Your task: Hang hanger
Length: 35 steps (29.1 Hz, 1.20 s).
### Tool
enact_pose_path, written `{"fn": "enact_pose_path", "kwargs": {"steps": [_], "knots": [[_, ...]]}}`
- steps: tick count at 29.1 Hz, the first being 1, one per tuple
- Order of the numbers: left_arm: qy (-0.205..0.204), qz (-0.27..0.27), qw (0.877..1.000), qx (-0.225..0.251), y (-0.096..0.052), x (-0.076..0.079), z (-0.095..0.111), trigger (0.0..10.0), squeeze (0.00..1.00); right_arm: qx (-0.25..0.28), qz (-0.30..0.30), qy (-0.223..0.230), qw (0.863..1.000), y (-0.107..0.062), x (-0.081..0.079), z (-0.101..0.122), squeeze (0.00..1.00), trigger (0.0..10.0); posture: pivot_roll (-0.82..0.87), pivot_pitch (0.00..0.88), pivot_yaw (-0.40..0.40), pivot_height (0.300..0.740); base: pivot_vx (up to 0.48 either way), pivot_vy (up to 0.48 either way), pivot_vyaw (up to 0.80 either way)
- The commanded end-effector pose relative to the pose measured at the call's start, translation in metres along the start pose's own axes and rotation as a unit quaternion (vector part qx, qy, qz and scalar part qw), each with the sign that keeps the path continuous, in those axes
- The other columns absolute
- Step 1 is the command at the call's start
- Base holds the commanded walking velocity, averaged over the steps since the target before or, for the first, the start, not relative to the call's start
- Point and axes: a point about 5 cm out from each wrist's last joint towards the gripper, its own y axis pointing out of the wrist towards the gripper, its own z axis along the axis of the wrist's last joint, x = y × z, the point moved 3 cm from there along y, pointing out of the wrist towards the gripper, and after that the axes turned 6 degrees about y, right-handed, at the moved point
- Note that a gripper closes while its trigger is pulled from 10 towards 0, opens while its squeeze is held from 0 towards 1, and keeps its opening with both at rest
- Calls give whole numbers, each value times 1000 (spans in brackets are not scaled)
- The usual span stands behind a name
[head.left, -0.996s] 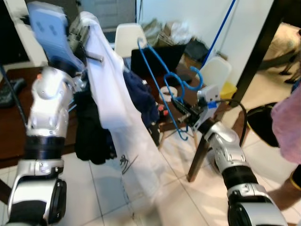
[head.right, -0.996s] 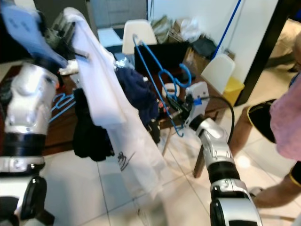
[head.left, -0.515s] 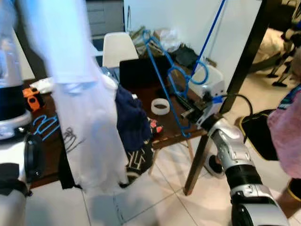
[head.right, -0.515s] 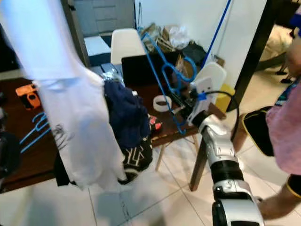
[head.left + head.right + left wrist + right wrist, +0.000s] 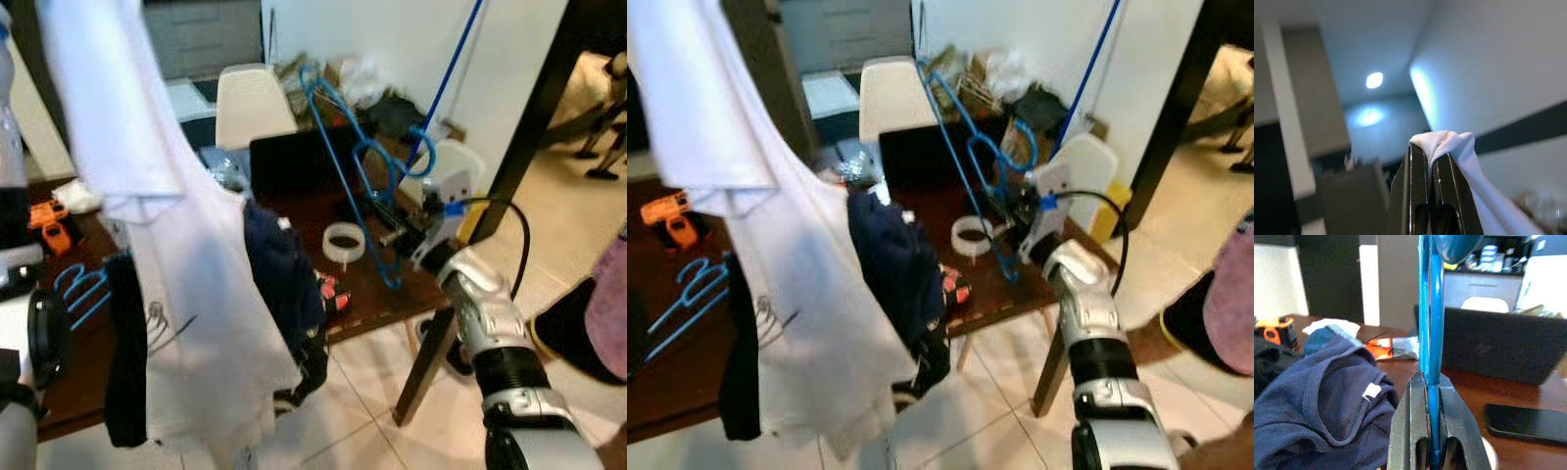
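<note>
A dark, glossy wooden table (image 5: 358,284) stands on pale floor tiles, white chairs (image 5: 250,103) behind it. The right gripper (image 5: 1432,382) is pinched tight on a thin blue plastic hanger (image 5: 343,147), which rises upright above it over the table edge. Below the gripper lie a navy knit garment (image 5: 1327,401), a tape roll (image 5: 343,238) and a black laptop (image 5: 1498,352). The left gripper (image 5: 1430,161), raised high, clamps a fold of soft white shirt (image 5: 186,255) that drapes down.
</note>
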Motion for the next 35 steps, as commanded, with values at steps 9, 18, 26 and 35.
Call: {"fn": "enact_pose_path", "kwargs": {"steps": [9, 18, 26, 35], "knots": [[-74, -32, 981, -178, -74, 51, -99, 10000, 0, -13, -12, -16, 1000, -7, 6, 1, 0, 10000, 77, 0, 9, 740, 0, 0, 0], [-218, -163, 939, -210, -125, 143, -93, 10000, 0, -25, 11, -15, 1000, -11, 2, -1, 0, 10000, 75, 0, 8, 740, 0, 0, 0], [-209, -261, 922, -194, -140, 166, -75, 10000, 1000, -32, 25, -16, 999, -14, -1, -2, 0, 10000, 77, 0, 10, 740, 0, 0, 0], [-106, -388, 900, -167, -143, 162, -59, 10000, 1000, -33, 20, -14, 999, -15, 2, -2, 0, 10000, 85, 0, 11, 740, 0, 0, 0]]}}
